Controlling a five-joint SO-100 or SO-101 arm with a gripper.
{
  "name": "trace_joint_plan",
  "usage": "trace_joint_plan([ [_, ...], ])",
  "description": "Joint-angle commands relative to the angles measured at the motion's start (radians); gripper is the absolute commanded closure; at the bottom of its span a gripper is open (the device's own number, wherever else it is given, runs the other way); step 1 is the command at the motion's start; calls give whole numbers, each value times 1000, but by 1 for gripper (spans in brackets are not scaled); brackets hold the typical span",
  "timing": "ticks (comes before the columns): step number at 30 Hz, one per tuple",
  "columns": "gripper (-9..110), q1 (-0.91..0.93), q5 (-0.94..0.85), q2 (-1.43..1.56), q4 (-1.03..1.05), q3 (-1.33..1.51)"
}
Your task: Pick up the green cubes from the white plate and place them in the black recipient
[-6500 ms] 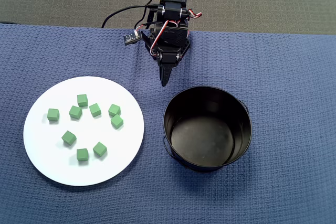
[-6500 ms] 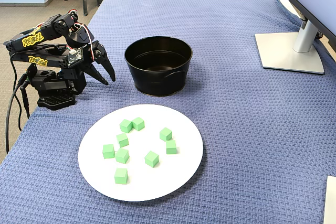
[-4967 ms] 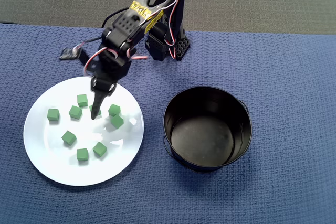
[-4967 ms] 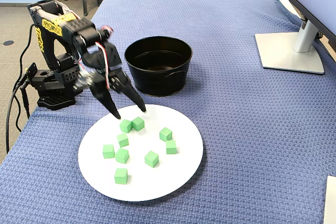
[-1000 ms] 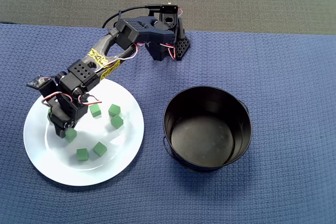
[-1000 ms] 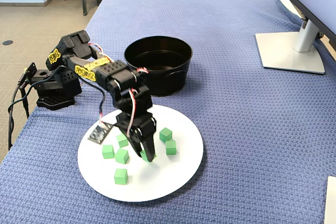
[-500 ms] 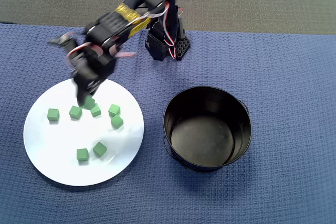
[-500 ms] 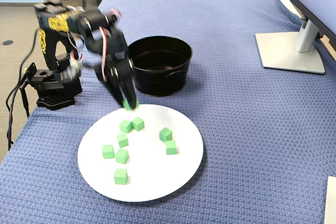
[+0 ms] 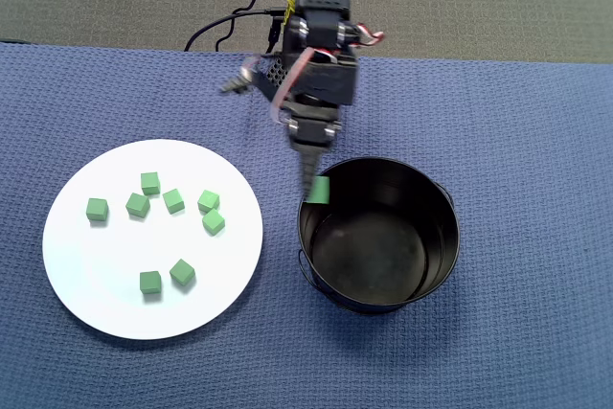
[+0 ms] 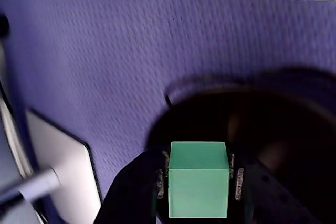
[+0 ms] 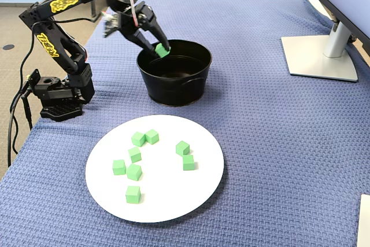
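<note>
Half a second ago the tool (image 9: 316, 189) hung over the white plate's (image 9: 96, 294) far edge; now it has swung to the left rim of the black recipient (image 9: 441, 265), pinching one green cube (image 10: 198, 179) squarely between both fingers. Eight green cubes (image 11: 134, 172) remain on the plate. The wrist view cuts off the pot and fingers.

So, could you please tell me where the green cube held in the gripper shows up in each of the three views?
Overhead view: the held green cube sits at centre, over the upper-left rim of the black pot.
Wrist view: the cube fills the bottom centre, between the jaws, with the pot's dark opening behind it.
Fixed view: the cube is upper left of centre, at the pot's left rim.
Shared landmark: the black pot.
</note>
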Motion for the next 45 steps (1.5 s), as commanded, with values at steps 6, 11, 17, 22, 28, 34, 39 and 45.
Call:
trace_joint_plan([
  [6, 102, -239, 97, -52, -135, 87],
  [11, 76, -288, 31, -67, -164, 115],
  [17, 72, -268, -9, -41, -176, 110],
  [22, 79, -178, -138, -28, -86, -12],
  [28, 81, 184, -566, -120, -58, -186],
  [34, 83, 449, -907, -290, -290, -126],
  [39, 82, 546, -1195, -391, -393, -52],
  [45, 83, 606, -1413, -508, -402, -66],
])
